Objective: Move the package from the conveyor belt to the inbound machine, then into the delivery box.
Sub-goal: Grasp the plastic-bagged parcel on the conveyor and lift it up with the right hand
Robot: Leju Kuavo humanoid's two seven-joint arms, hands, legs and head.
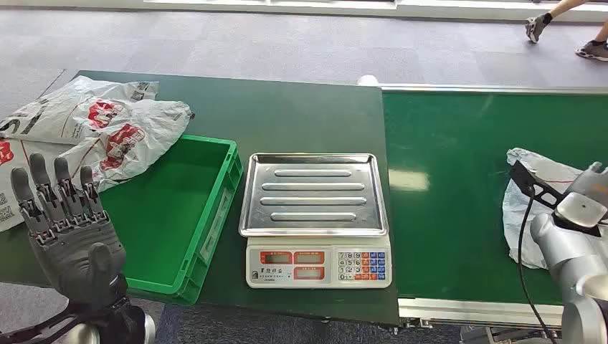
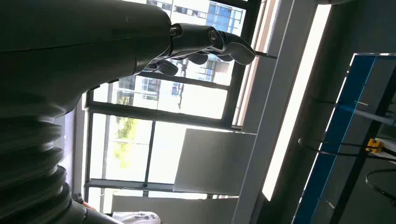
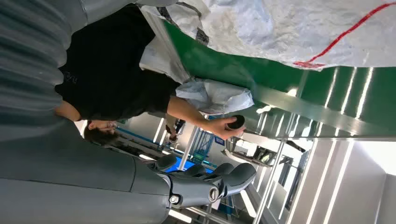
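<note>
Fingers [image 3: 229, 179] of right hand [image 3: 196, 184] open, holding nothing, just beside package [image 1: 534, 215] on conveyor belt [image 1: 459, 193]: thin crinkled poly mailer, probably light, limp, slippery; pinch a bunched fold

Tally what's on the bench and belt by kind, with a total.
Packages: 4, two by the crate, two on the belt
Crates: 1
Scales: 1
Total: 6
</note>
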